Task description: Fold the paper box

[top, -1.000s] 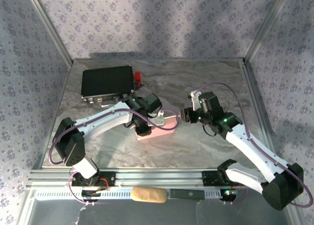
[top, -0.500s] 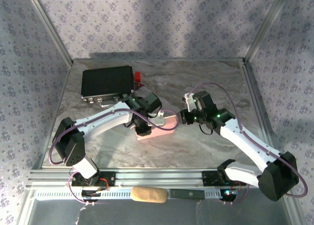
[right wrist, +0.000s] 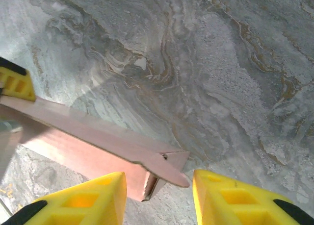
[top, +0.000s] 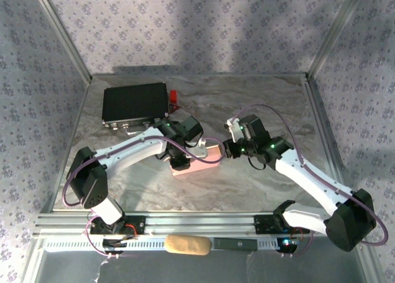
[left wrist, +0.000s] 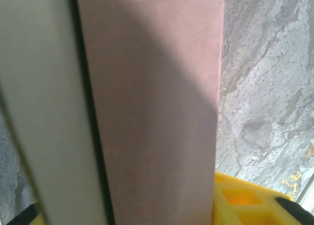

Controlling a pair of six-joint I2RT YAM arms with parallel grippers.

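My left gripper (top: 185,156) clamps the pale pink thin-cardboard paper box (top: 205,166) near the middle of the grey marbled bench (top: 265,110), steadying it, I judge. My right gripper (right wrist: 158,186), fingers apart, nears its right-end flap (right wrist: 169,170), ready to fold.

From high behind the arms, you looked down at the whole table (top: 265,98). Your left wrist camera sat right against the paper box (left wrist: 152,112); your right one saw that same box's end, close.

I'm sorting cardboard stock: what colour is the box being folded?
Pale pink. The box shows best in the right wrist view.
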